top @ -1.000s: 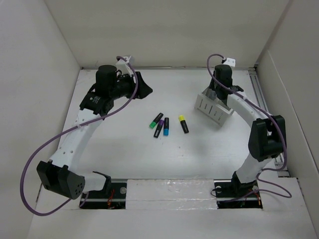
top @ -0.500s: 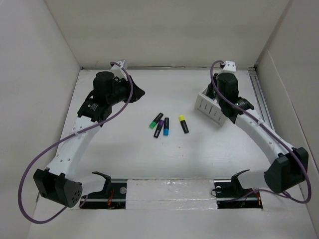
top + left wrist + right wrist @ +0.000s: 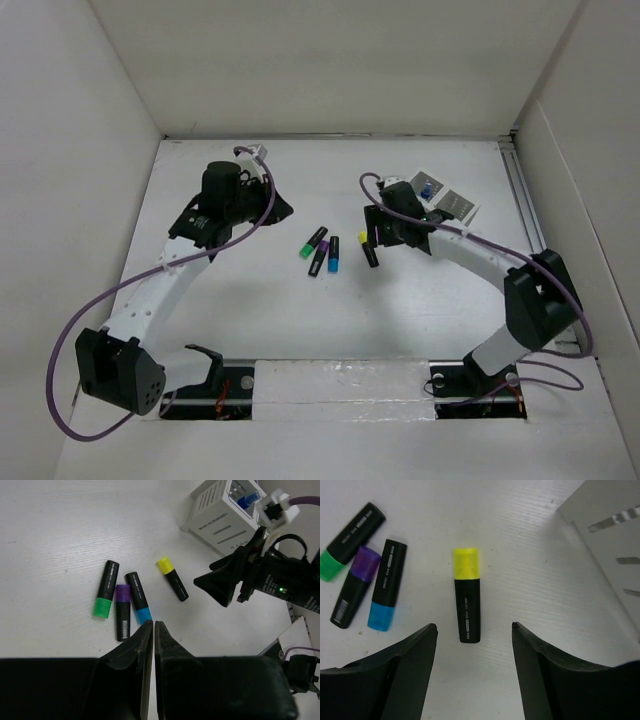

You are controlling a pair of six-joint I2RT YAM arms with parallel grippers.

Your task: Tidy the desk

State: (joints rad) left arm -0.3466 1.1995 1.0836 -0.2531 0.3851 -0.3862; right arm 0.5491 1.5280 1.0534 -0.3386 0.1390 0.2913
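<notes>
White slotted box (image 3: pixel 215 522) holds a blue-capped marker (image 3: pixel 248 500); left gripper (image 3: pixel 153 624) clenched empty; right gripper (image 3: pixel 473 626) spread.

White panel walls (image 3: pixel 350 60) close in the matte white table (image 3: pixel 260 310) on 3 sides (back, left and right). A metal rail (image 3: pixel 522 190) runs along its right edge. The light is even, with soft, faint shadows.

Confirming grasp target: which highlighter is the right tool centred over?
The yellow highlighter, lying alone between the fingers of the open right tool. The green, purple and blue lie clustered apart from it.
</notes>
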